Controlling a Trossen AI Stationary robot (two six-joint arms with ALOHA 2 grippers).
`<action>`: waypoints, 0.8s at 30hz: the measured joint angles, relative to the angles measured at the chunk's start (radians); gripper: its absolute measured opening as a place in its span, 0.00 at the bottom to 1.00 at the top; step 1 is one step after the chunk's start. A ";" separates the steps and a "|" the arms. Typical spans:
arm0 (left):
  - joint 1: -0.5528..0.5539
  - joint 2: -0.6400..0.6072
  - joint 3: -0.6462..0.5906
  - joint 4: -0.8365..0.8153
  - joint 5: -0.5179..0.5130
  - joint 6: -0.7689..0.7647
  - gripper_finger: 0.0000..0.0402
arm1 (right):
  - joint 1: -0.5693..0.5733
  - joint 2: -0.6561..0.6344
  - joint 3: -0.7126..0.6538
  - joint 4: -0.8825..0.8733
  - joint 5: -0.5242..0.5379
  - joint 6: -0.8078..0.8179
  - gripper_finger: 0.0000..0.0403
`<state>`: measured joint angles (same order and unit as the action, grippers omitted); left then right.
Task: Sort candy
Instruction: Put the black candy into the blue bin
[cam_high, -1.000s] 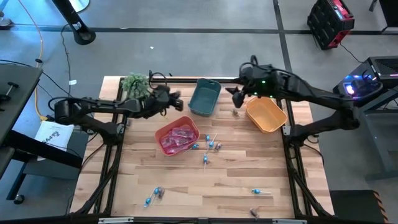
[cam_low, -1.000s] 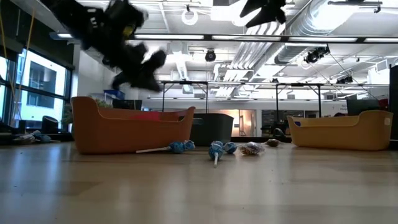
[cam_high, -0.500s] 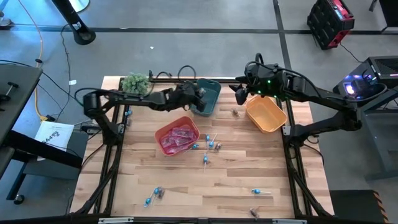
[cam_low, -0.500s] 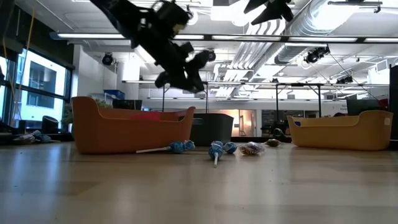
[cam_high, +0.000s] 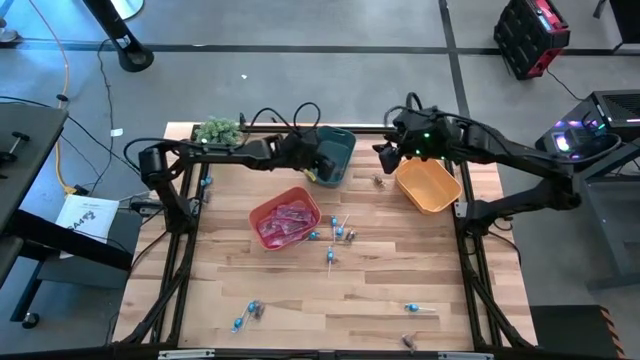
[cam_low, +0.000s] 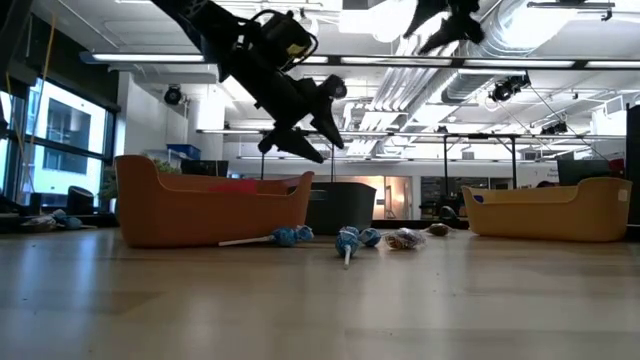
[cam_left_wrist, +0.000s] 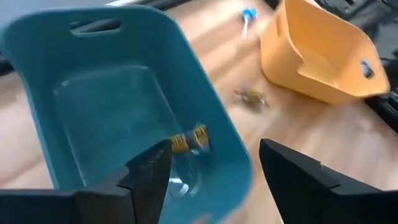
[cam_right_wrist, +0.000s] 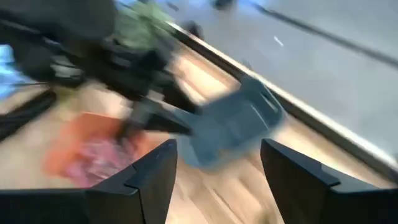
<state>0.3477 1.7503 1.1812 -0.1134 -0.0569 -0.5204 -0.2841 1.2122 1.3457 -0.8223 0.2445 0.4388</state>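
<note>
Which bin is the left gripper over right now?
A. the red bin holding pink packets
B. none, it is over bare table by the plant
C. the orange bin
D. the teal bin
D: in the high view the left gripper sits over the teal bin, and its wrist view looks straight down into that bin, where a small candy in a clear wrapper with yellow stripes lies between the open fingers.

Grey floor (cam_high: 300, 80), exposed ceiling ducts (cam_low: 560, 40), big windows (cam_low: 60, 140).
</note>
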 joint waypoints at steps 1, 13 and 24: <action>-0.001 -0.012 0.000 -0.003 0.021 0.000 0.59 | -0.010 0.014 0.000 -0.048 0.009 0.030 0.56; -0.008 -0.394 0.000 0.001 0.053 0.109 0.59 | -0.126 0.421 0.000 -0.169 -0.094 -0.043 0.56; -0.050 -0.620 -0.043 -0.054 -0.029 0.096 0.59 | -0.159 0.681 -0.001 -0.270 -0.097 -0.193 0.56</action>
<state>0.2980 1.1303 1.1385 -0.1675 -0.0858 -0.4248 -0.4430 1.8935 1.3449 -1.0919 0.1471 0.2460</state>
